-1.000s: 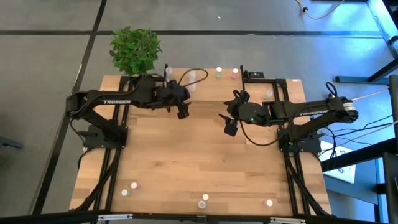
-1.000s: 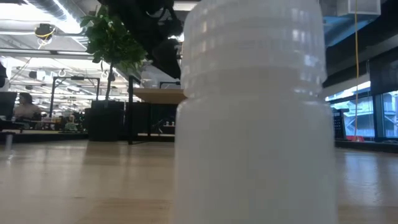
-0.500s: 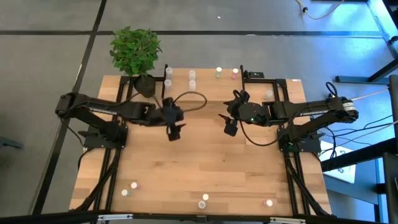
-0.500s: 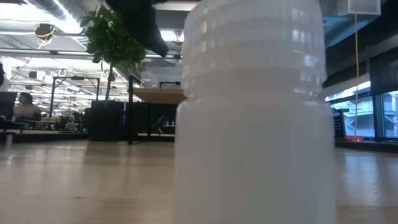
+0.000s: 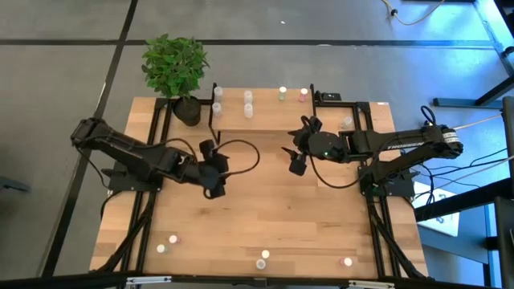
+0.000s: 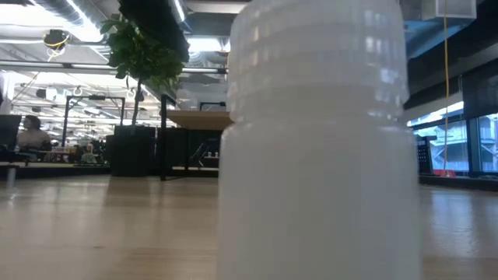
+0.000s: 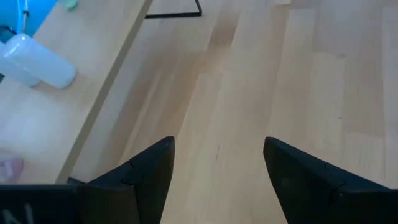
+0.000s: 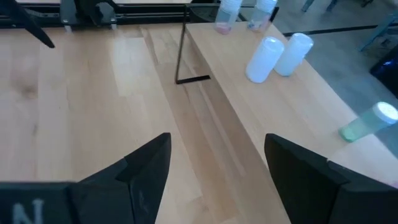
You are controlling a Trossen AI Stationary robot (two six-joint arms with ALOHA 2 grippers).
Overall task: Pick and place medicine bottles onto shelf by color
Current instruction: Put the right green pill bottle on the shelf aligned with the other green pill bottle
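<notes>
The tabletop (image 5: 265, 209) under me is pale wood in long jointed planks, smooth and matte, carried on a black metal frame. At its far edge stands the shelf (image 5: 265, 116), a low rectangular board of the same light wood on thin black legs; from my right wrist I see one of those legs (image 8: 181, 50) running down to the planks.

The medicine bottles are small, whitish, translucent cylinders with ridged caps. Several stand on the shelf: two white-capped pairs (image 5: 218, 98) toward its left end, a green one (image 5: 283, 95) and a pink one (image 5: 303, 95) toward its right end. In my right wrist view two white ones (image 8: 277, 55) stand close together on the board, with the green one (image 8: 368, 122) apart from them. In my left wrist view two white bottles show on the shelf. Others are left along the near edge of the tabletop: two near the left corner (image 5: 166, 243), two at the middle (image 5: 263, 258) and a white-capped one toward the right corner (image 5: 347, 262). One of them stands right against the low camera (image 6: 319, 148) and blocks most of that view.

A leafy green plant in a dark pot (image 5: 175, 68) sits at the far left corner, beside the shelf's end.

My left gripper (image 5: 212, 183) hangs over the bare planks left of centre, arm bent low, fingers (image 7: 146, 171) apart and holding nothing. My right gripper (image 5: 298, 164) reaches in from the right, just in front of the shelf, fingers (image 8: 149, 165) spread wide and empty.
</notes>
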